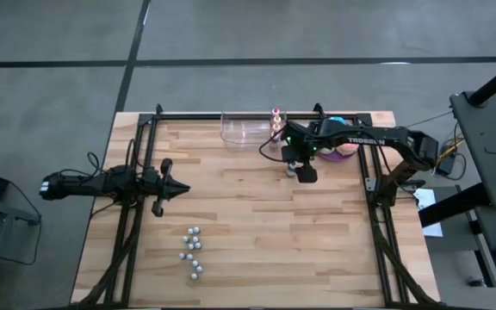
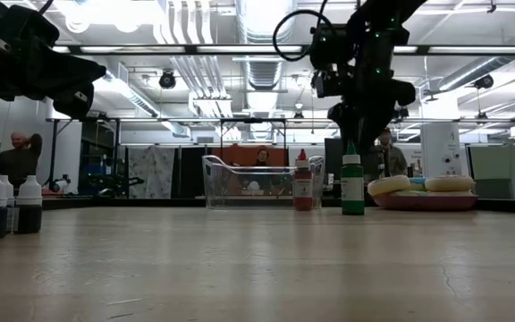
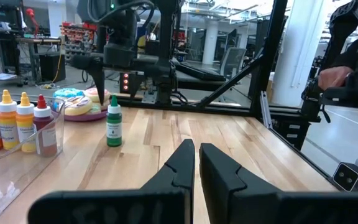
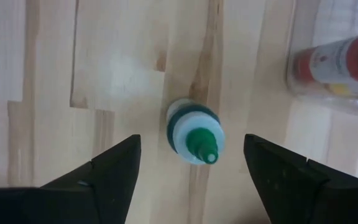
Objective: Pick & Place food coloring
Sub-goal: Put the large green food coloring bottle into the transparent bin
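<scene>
While right pincer (image 4: 191,171) gapes above, green-capped food coloring (image 4: 194,132) stands upright.

High view straight down over whole worktop (image 1: 257,215), low view level across it, wrist views close, all sharing green-capped bottle (image 4: 194,134).

Both arms (image 1: 102,183) are matte black with looped black cables. The right arm (image 1: 377,138) carries white "TROSSEN" lettering and small green lights near its wrist. The fingers (image 4: 98,171) are dark, wedge-shaped blades.
</scene>
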Robot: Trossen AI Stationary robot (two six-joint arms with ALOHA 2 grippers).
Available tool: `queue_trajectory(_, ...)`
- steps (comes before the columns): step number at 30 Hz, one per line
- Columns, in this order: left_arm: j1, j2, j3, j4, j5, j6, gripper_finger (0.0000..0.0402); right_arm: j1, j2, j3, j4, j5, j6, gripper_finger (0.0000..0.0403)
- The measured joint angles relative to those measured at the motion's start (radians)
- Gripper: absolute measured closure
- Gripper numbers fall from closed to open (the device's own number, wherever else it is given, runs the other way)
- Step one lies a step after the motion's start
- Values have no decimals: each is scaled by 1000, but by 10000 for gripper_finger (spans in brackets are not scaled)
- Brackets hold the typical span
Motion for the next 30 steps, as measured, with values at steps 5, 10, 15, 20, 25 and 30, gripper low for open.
queue_trajectory(5, 0, 0, 0, 0, 0, 0, 402, -2, 0, -23, 33, -2, 18, 136)
queue_trajectory(10, 0, 0, 0, 0, 0, 0, 402, -3, 0, -28, 44, -1, 19, 147)
queue_trajectory(15, 0, 0, 0, 0, 0, 0, 402, -5, 0, -28, 47, -1, 19, 173)
queue_trajectory(20, 0, 0, 0, 0, 0, 0, 402, -8, 0, -29, 51, -1, 19, 209)
queue_trajectory(25, 0, 0, 0, 0, 0, 0, 402, -10, 1, -29, 54, -1, 19, 249)
queue_trajectory(30, 0, 0, 0, 0, 0, 0, 402, -10, 11, -29, 58, -2, 38, 289)
